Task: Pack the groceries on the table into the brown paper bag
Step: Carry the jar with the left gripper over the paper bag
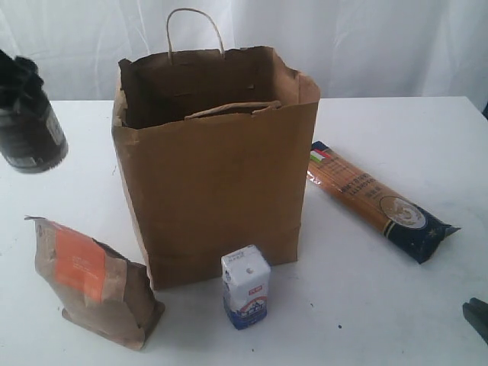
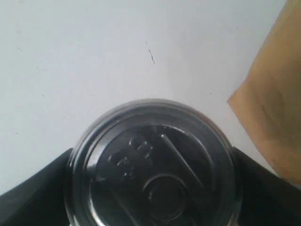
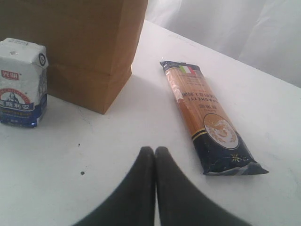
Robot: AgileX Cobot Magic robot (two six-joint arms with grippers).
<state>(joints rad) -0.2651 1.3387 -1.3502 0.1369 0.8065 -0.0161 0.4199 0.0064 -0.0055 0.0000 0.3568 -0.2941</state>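
The tall brown paper bag point(image 1: 217, 168) stands open in the middle of the white table point(image 1: 381, 305). My left gripper point(image 1: 18, 75) is shut on the silver-topped can point(image 1: 29, 130), held above the table left of the bag; its fingers point(image 2: 33, 197) press both sides of the can's lid point(image 2: 153, 169). The kraft pouch with the orange label point(image 1: 91, 282) stands front left, and the white-blue carton point(image 1: 245, 286) stands in front of the bag. The spaghetti packet point(image 1: 381, 200) lies to the right. My right gripper point(image 3: 155, 151) is shut and empty, low over the table. Neither jar is in view.
A white curtain point(image 1: 366, 38) hangs behind the table. The bag's near handle point(image 1: 232, 109) folds over its front rim. The bag's corner point(image 2: 275, 108) lies close beside the held can. A bare stretch of tabletop point(image 3: 117, 127) separates my right gripper from the carton point(image 3: 21, 82) and the spaghetti packet point(image 3: 207, 117).
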